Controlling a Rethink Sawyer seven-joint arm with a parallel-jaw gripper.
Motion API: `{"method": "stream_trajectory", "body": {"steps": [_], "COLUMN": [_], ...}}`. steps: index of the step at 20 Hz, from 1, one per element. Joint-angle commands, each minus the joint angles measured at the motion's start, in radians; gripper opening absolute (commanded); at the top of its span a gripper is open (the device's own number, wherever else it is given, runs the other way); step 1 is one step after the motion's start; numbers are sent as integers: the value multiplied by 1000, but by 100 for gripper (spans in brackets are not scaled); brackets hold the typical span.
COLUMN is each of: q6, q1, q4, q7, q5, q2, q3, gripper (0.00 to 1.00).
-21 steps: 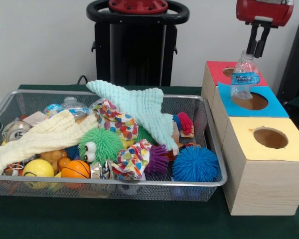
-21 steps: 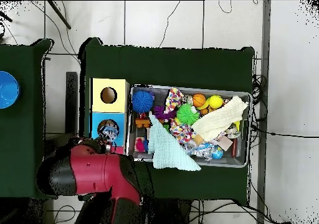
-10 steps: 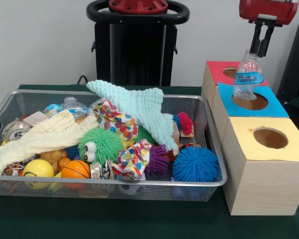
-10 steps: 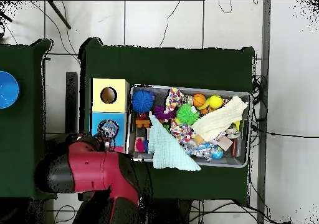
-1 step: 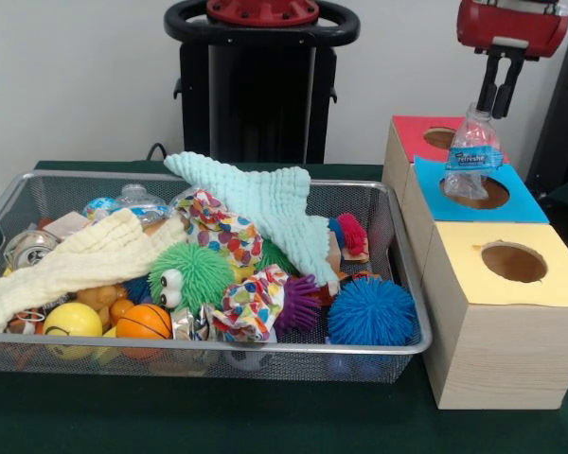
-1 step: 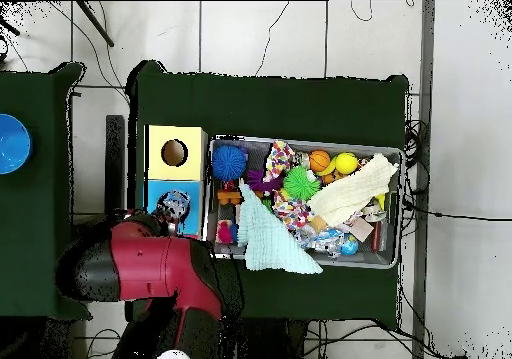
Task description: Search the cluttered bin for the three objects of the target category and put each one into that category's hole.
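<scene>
A clear plastic water bottle with a blue label hangs tilted, its base over the round hole of the blue-topped box. My gripper is shut on the bottle's neck from above, at the far right. From overhead the bottle shows over the blue box, with the red arm beside it hiding the gripper. The wire bin holds another clear bottle at its back left.
A red-topped box stands behind the blue one and a yellow-topped box in front. The bin is packed with a mint cloth, a cream cloth, spiky balls, small sports balls and a can.
The gripper has carried the bottle slightly right and toward the front. The bottle has tilted and its base is still over the blue box's hole.
</scene>
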Motion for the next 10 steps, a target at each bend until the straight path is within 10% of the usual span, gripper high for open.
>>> {"method": "stream_trajectory", "body": {"steps": [1,10], "q6": [-19,-37], "q1": [-3,35], "q4": [-13,-5], "q7": [250,270], "q5": [41,56], "q2": [69,87], "q3": [9,-13], "gripper": [0,0]}}
